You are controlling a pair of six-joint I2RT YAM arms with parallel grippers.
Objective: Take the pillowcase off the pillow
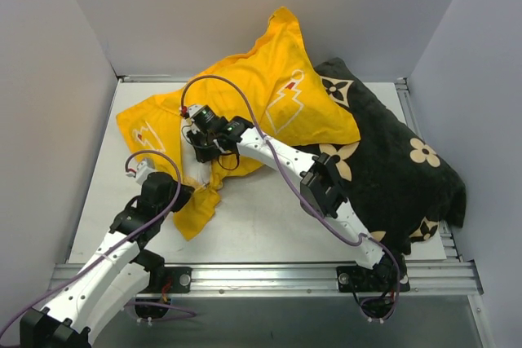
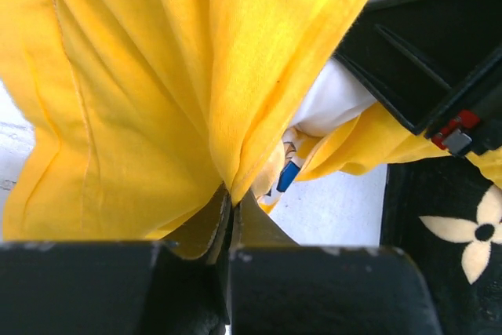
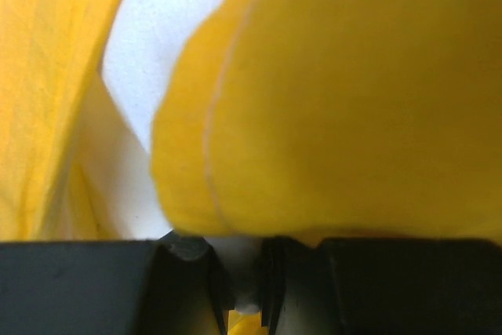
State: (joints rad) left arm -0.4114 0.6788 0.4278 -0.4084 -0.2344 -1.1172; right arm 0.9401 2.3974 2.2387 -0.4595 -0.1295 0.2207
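Note:
The yellow pillowcase point(image 1: 261, 87) lies bunched across the back and left of the table, with the white pillow mostly hidden inside it. My left gripper point(image 1: 186, 195) is shut on a fold of the pillowcase's near edge point(image 2: 227, 194). In the left wrist view the pillow point(image 2: 337, 100) bulges out of the case, and its blue tag point(image 2: 289, 176) shows below it. My right gripper point(image 1: 200, 151) reaches in at the case's opening. Its jaws point(image 3: 251, 272) are shut on white pillow cloth point(image 3: 169, 29), and yellow pillowcase fabric point(image 3: 345, 92) drapes over them.
A black pillow with tan flowers point(image 1: 391, 169) lies at the right, under the yellow case's right end; it also shows in the left wrist view point(image 2: 463, 225). Grey walls close in the white table point(image 1: 269, 226) on three sides. A metal rail point(image 1: 269, 275) runs along the front.

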